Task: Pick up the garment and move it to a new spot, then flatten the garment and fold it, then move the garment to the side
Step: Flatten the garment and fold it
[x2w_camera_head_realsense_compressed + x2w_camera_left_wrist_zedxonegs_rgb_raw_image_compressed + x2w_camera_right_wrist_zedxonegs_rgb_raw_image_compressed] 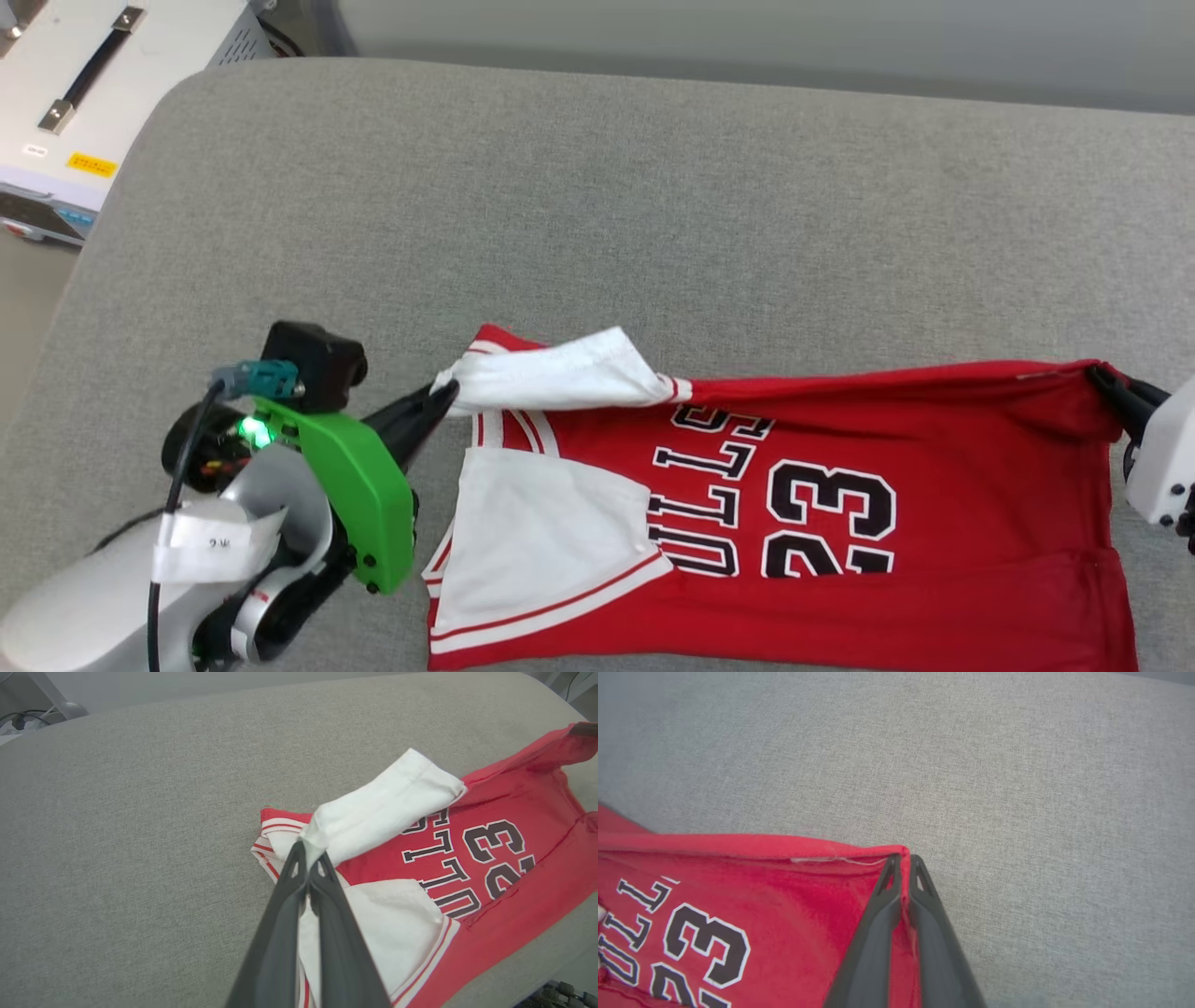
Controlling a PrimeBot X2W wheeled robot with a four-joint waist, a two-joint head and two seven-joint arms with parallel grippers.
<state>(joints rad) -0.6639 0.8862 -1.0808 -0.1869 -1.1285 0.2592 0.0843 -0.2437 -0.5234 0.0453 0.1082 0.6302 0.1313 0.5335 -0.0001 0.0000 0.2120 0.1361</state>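
The garment (pixel 934 439), a red jersey with white sleeves and black white-outlined lettering facing up, lies spread across the near part of the grey padded surface. My left gripper (pixel 446 392) is shut on the tip of the far white sleeve (pixel 387 807), which is lifted and folded over the chest. My right gripper (pixel 1102 381) is shut on the far hem corner (pixel 903 851) of the garment, with red fabric pinched between the dark fingers (pixel 878 924). The cloth is pulled fairly taut between the two grips.
The grey padded surface (pixel 653 205) stretches far beyond the garment. A white equipment case (pixel 84 84) with a black handle stands off its far left corner. The surface's rounded left edge (pixel 112 233) drops toward the floor.
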